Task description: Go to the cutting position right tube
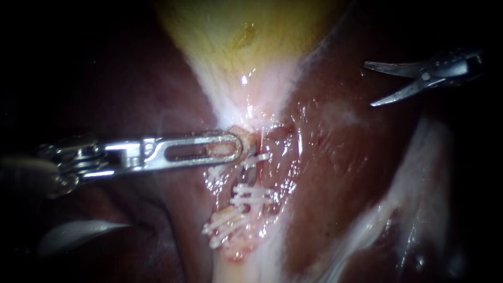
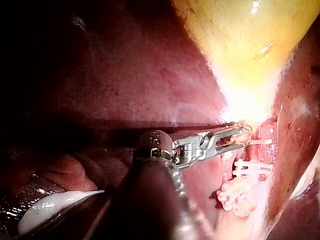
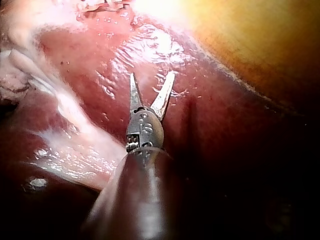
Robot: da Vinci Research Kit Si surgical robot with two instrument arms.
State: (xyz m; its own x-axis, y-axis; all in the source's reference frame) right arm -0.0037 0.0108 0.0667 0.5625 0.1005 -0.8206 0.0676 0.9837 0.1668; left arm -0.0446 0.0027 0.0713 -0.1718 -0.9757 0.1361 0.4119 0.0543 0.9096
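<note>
At 8 o'clock from right instrument [image 1: 368, 85], well apart: right tube [image 1: 250, 179], axis 12-to-6, between clips [image 1: 251, 198]. Pincer wide open, empty. Left instrument [image 1: 237, 147] nearer, pincer clamped on tissue [image 1: 242, 133].

Endoscope: close, gallbladder [image 1: 246, 36] above, clips [image 1: 251, 196] centre. Left instrument [image 1: 238, 147] enters from left, right instrument [image 1: 369, 84] from upper right.
Left wrist: behind its shaft, near. Shares clips, gallbladder and the tissue [image 1: 222, 150] that instrument grips.
Right wrist: behind its shaft, low over liver [image 3: 200, 130], gallbladder ahead.
</note>
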